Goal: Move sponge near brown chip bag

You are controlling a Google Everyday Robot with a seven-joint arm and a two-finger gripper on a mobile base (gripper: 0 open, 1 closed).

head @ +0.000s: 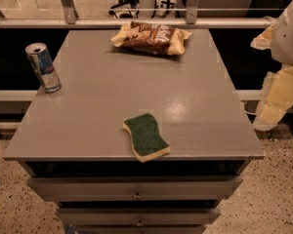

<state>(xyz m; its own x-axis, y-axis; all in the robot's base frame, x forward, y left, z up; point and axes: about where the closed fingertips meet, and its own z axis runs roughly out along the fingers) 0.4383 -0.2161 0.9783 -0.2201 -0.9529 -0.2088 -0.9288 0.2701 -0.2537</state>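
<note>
We start at the robot's pale two-finger gripper [278, 94]. It hangs off the table's right edge, about level with the middle of that edge and well apart from everything on the top. It is released. It carries neither of the task's things, so we judge the reach has not yet begun.

The nearest thing to it is the small wavy-edged sponge with a dark green scrub top over pale yellow foam [146, 136]. It lies flat, green side up, just inside the front edge of the grey table top [88, 111] and a little right of that edge's middle.

The crinkled brown chip bag with pale yellow ends [151, 38] lies along the far edge, near its middle, well apart from the sponge. The bare grey top runs between them, so we see nothing blocking a straight carry from front to back.

The silver-blue drink can [43, 67] stands upright at the left edge, about midway along it, out of that path.
</note>
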